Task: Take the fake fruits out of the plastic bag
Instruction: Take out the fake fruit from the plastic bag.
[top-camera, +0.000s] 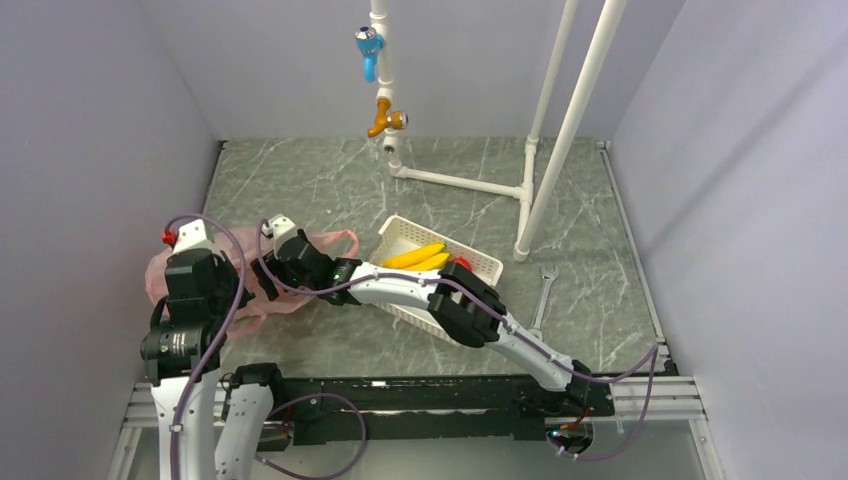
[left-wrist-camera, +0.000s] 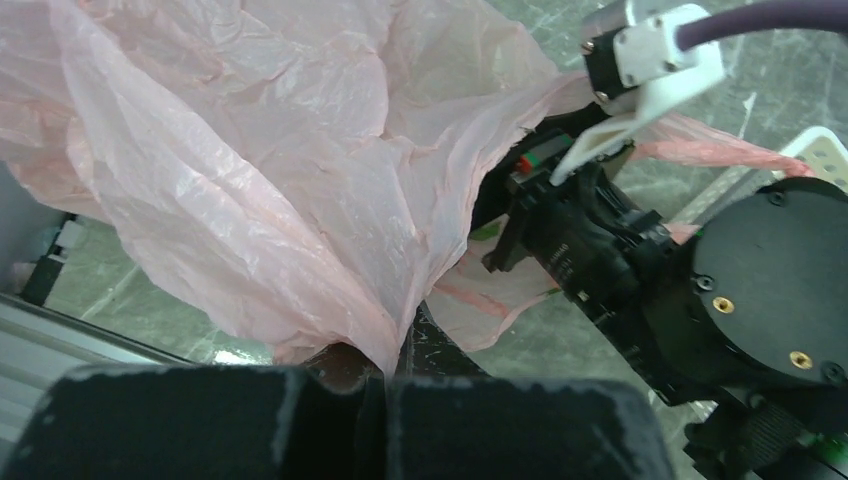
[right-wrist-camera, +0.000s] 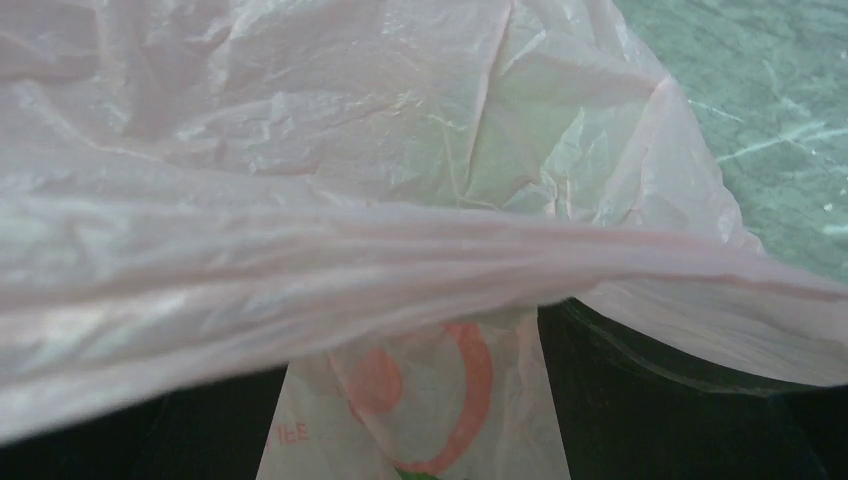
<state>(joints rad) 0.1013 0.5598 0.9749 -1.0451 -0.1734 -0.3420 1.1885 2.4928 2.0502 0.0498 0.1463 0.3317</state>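
The thin translucent pink plastic bag (right-wrist-camera: 300, 150) partly hides our right hand (top-camera: 270, 272), which gapes wide. A green sliver (right-wrist-camera: 415, 474) beneath is cut off by the picture's edge.

grey marbled table (top-camera: 300, 185) with pink plastic bag (left-wrist-camera: 250, 150), white basket (top-camera: 408, 228), wrench (top-camera: 541, 300)

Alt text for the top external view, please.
The left arm and right arm meet at a pink plastic bag on the left of a grey table. Behind the right arm, a white basket holds yellow bananas and a red fruit; a wrench lies beside it.
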